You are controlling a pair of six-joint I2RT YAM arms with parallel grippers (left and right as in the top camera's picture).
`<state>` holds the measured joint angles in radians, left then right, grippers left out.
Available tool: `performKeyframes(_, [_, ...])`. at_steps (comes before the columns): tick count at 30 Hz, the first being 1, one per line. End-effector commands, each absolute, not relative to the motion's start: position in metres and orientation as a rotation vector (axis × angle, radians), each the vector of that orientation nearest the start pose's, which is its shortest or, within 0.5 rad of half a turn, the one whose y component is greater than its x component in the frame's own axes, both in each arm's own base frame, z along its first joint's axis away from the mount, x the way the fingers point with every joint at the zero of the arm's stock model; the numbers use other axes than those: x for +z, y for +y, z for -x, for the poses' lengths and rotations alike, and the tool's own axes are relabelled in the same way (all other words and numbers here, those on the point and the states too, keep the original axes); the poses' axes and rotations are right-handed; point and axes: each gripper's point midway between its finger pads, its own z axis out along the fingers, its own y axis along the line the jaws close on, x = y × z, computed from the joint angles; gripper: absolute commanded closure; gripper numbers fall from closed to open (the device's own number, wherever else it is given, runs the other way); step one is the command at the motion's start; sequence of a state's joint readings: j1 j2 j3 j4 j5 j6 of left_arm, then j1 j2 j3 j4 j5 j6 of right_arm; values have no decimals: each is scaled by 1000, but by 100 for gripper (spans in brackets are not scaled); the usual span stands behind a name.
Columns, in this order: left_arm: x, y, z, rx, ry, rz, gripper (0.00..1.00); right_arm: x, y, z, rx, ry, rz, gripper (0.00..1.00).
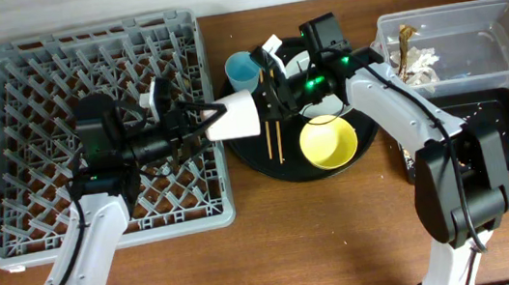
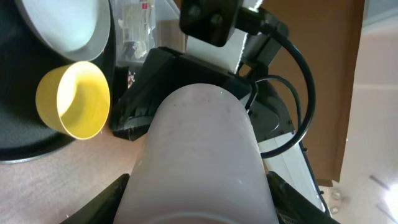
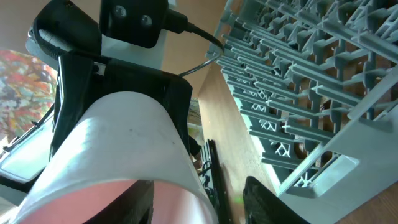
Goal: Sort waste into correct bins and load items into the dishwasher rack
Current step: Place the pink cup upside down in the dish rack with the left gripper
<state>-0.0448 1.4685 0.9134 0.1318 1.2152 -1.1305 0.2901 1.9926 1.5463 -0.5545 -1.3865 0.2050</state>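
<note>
Pinching the pinkish cup (image 1: 241, 115), the left tool (image 1: 213, 120) holds it on its side between rack (image 1: 34, 92) and round tray (image 1: 241, 149). The right tool (image 3: 200, 199) stands spread just beside the cup's rim.

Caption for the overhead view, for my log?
Left hand holds the pinkish-white cup beside the dishwasher rack; yellow bowl, blue cup and chopsticks sit on the round black tray.

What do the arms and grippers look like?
Left arm and right arm: white links, black motor joints, black cable looped at the wrist. Left gripper and right gripper: black, two thin fingers. Green lights glow on the right arm's wrist. No markings legible.
</note>
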Motion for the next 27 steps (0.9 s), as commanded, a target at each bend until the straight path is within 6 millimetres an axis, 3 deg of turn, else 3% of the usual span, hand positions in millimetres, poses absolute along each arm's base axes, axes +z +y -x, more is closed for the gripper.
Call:
performKeyframes(1, [257, -171, -358, -1832, 2106, 122, 71, 214, 267, -376, 1969, 2192, 588, 11])
performKeyframes(3, [260, -154, -370, -1771, 2062, 155, 75, 211, 235, -397, 1914, 2191, 481, 3])
performKeyframes(5, [256, -130, -393, -1610, 2018, 245, 74, 203, 210, -415, 1802, 2233, 386, 1])
performKeyframes(6, [251, -122, -403, -1503, 2032, 275, 74, 199, 206, -420, 1746, 2257, 364, 2])
performKeyframes(8, [237, -101, -409, -1181, 2218, 323, 75, 187, 199, -425, 1611, 2345, 304, 2])
performKeyframes(10, [255, -73, -400, -837, 2362, 319, 75, 173, 190, -425, 1486, 2450, 230, 1])
performKeyframes(12, [264, -54, -373, -482, 2511, 355, 75, 158, 181, -428, 1365, 2528, 175, 2])
performKeyframes(15, [224, -63, -328, -96, 2754, 251, 79, 155, 179, -429, 1336, 2538, 168, 2])
performKeyframes(19, [178, -72, -323, 47, 2936, 187, 80, 154, 179, -428, 1338, 2544, 163, 1])
performKeyframes(22, [143, -75, -345, 95, 2980, 187, 84, 154, 179, -428, 1338, 2544, 164, 1])
performKeyframes(27, [138, -79, -355, 83, 2960, 185, 84, 154, 179, -428, 1337, 2544, 165, 1])
